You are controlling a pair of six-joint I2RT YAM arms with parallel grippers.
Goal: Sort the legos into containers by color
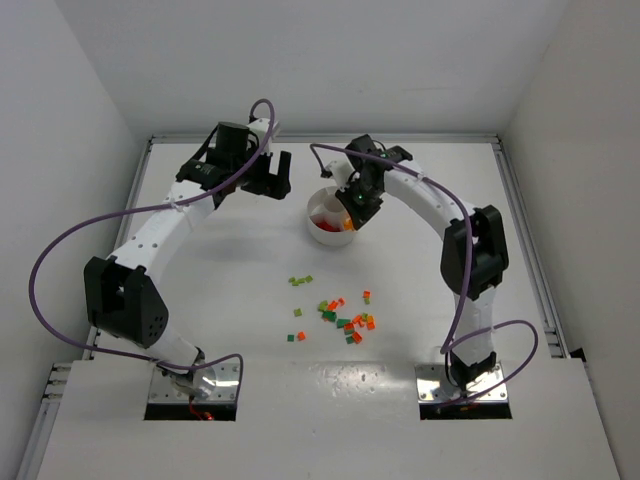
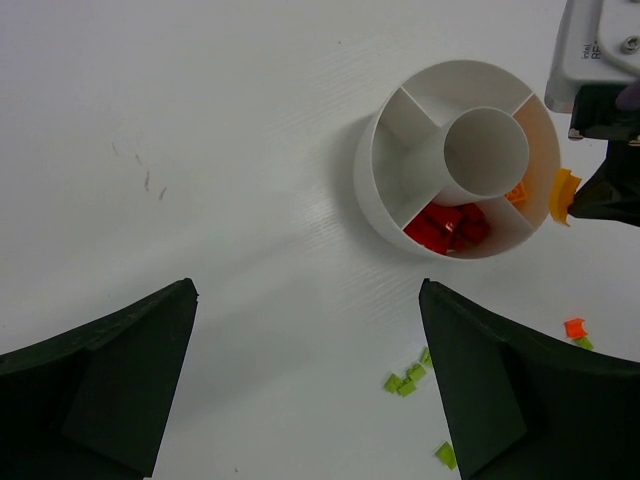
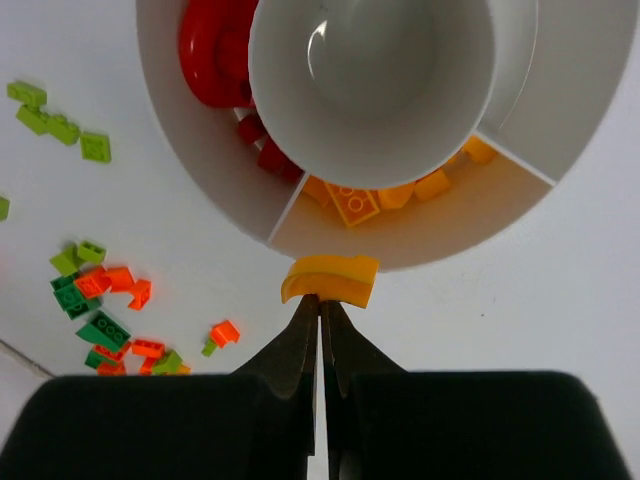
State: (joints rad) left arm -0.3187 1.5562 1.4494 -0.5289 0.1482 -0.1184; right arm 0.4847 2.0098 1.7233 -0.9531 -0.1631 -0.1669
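the right claw (image 3: pixel 320 300) is pinched shut, its tips nipping the lower edge of an orange-yellow brick (image 3: pixel 330 278). the brick's long axis runs crosswise to the fingers, roughly along the nearby rim of the dish (image 3: pixel 160 80). in the wrist view the brick sits just outside that rim. the orange compartment (image 3: pixel 440 235), already holding like-coloured bricks, lies straight ahead past the wall. a short push forward looks needed before letting go, or the brick may land on the rim or the table (image 1: pixel 250 280). the wedge is shallow: the hub (image 3: pixel 370 70) is close behind it and the divider to the red compartment (image 3: pixel 215 50) just to the left, with more room rightward. the loose legos (image 3: pixel 110 320) lie back and left. the left claw (image 2: pixel 308 300) gapes wide and empty, clear of the dish.
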